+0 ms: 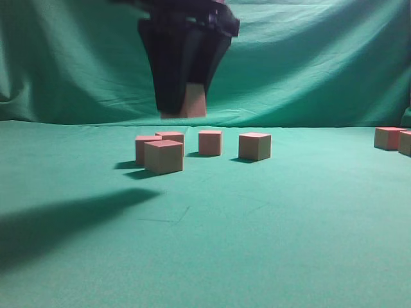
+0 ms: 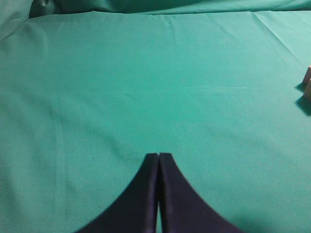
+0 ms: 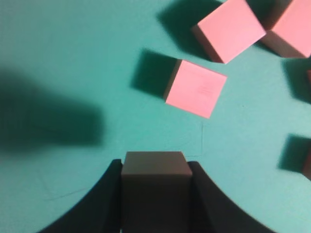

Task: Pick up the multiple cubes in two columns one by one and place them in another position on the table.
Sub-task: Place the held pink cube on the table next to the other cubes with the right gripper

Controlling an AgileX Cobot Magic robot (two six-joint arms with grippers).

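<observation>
The right gripper [image 1: 183, 106], fingers pinching a pink-topped cube [image 3: 155, 187] above the nearest cube [image 3: 196, 89], may drop it onto that cluster, while the left gripper [image 2: 158, 156] idles with fingers pressed together.

One pink-topped tan cube [image 1: 193, 101] hangs clamped in the right end effector [image 3: 155, 194] above five like cubes [image 1: 164, 157] grouped on the green desk [image 1: 257, 224], two more cubes [image 1: 389, 138] far right

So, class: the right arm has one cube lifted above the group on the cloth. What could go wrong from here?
1. The held cube hangs in the right pincer almost directly above the loose cubes; lowered here, it could land on one or knock them.
2. Only its sides look pinched, so it might slip.
3. The two far cubes sit at the frame edge, hard to track.
</observation>
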